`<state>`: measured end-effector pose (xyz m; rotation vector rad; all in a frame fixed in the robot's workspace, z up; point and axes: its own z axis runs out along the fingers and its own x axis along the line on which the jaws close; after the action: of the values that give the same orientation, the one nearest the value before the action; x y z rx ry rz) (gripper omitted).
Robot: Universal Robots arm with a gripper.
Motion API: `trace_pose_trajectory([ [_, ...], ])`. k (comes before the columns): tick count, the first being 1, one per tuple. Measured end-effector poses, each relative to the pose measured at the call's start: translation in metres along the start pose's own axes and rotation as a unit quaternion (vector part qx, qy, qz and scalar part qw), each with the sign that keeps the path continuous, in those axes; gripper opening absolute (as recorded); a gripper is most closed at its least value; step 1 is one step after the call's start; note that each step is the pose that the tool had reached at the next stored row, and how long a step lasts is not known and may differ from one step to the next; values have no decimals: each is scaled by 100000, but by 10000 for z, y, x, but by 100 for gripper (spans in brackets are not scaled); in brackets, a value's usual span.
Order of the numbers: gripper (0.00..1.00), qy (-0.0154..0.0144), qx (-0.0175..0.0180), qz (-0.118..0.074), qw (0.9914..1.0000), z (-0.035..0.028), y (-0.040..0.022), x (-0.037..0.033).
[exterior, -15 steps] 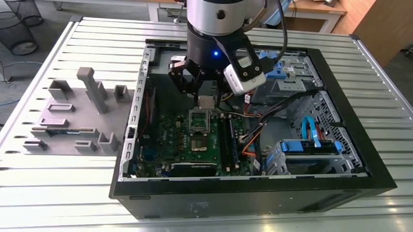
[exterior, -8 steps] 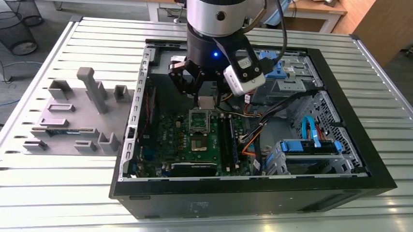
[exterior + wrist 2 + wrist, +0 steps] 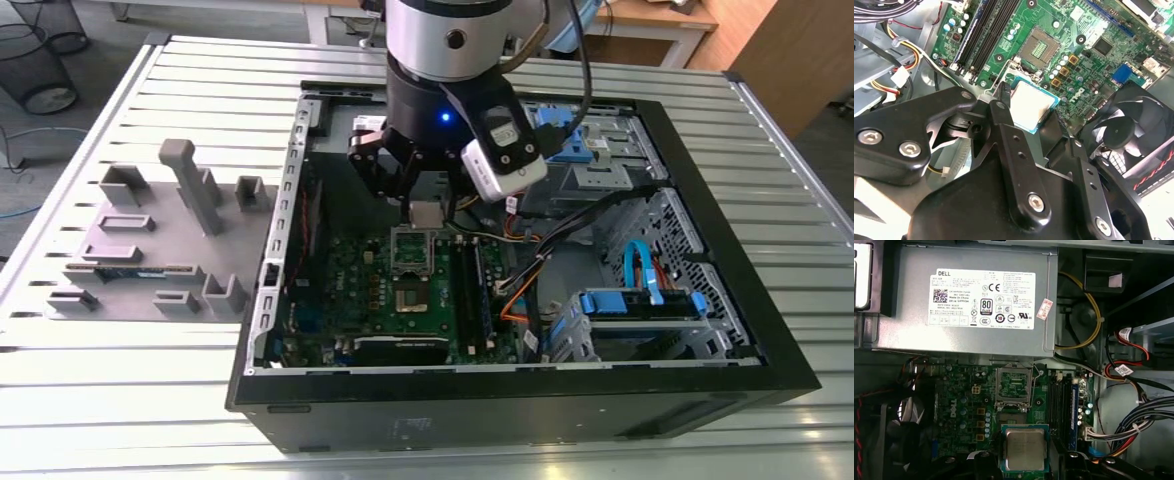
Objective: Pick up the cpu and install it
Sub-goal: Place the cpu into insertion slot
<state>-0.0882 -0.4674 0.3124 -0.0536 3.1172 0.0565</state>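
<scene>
Currently, the gripper pinches the cpu between its fingers, above the green motherboard, near its empty socket, inside the open computer case.

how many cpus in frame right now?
1: the cpu, held in the gripper above the motherboard, offset from the empty socket. The grey tray slots may hide more.

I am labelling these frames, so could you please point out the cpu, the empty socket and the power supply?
cpu [image 3: 1025, 450], first wrist view, middle of its silver top.
socket [image 3: 1013, 385], first wrist view, its open centre.
power supply [image 3: 909, 300], first wrist view, bare grey metal beside the label.
</scene>
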Motion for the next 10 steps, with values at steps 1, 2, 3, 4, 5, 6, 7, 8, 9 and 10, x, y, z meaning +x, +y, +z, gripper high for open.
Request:
trace_pose_trajectory([
  [1,47,-1,2,1,100000,5,0,0],
  [2,47,3,4,0,100000,10,0,0],
  [3,47,-1,1,0,100000,15,-1,0],
  [4,47,0,3,1,100000,19,-1,0],
  [5,47,0,3,-1,100000,23,-1,1],
  [6,47,0,0,0,100000,28,-1,1],
  [7,47,-1,-1,1,100000,32,-1,1],
  [8,47,0,1,2,100000,36,-1,1],
  [9,47,-1,3,1,100000,41,-1,1],
  [10,47,0,0,1,100000,45,-1,1],
])
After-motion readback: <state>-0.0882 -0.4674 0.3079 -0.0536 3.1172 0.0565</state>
